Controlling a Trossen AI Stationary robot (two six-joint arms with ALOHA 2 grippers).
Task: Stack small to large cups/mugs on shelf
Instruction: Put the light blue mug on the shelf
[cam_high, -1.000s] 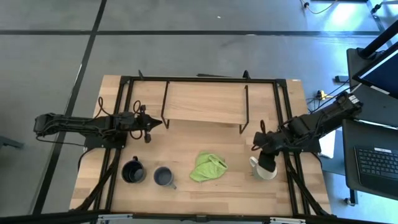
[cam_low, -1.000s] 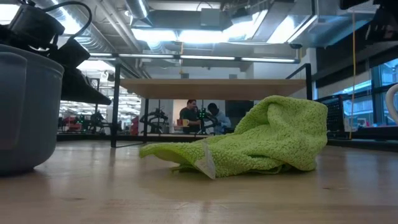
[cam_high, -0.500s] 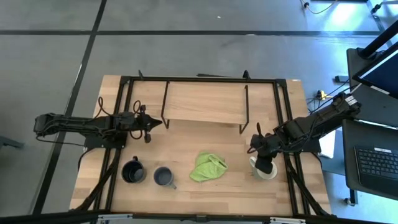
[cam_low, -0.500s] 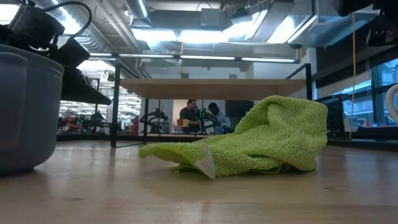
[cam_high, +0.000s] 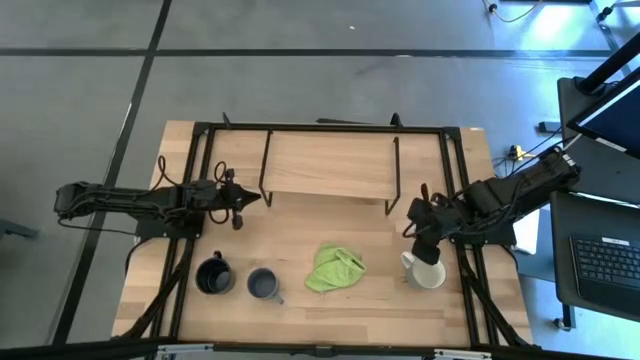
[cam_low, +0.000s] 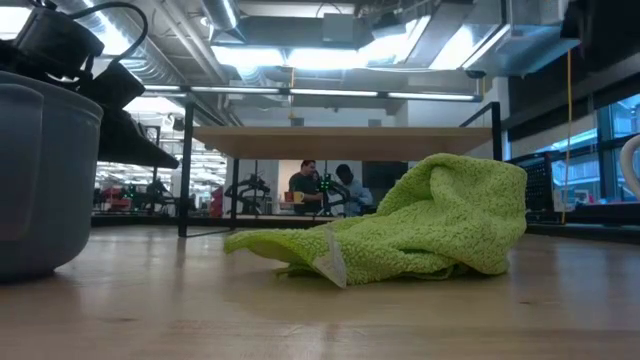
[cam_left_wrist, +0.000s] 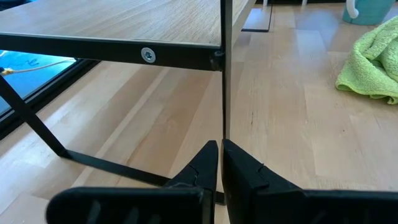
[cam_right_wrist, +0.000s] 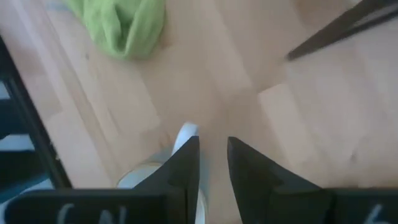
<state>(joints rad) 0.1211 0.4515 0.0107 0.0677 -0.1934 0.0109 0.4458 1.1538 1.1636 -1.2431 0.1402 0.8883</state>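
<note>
The shelf stands along the far edge of the tabletop, its light-wood board carried on thin black rod legs; nothing is seen resting on it. All three mugs are found on the tabletop near the front edge. The black mug stands toward the front left corner, and the grey-blue mug is set just beside it, toward the middle. The cream-white mug stands well apart from them, toward the front right corner.

Between the grey-blue mug and the cream-white mug a crumpled lime-green cloth is spread on the wood, touching neither. In the low view the cloth fills the middle ground and hides much of the shelf's lower part behind it, while the grey-blue mug is seen at the near left.

The right gripper is held just above the cream-white mug, on the side toward the shelf; in the right wrist view its fingers are seen slightly parted with a narrow gap, and the mug's rim shows just past them, not gripped.

The left gripper is positioned by the shelf's left front leg, near the left edge of the tabletop. In the left wrist view its fingers are pressed together, with the thin black leg rising directly ahead of the tips.
</note>
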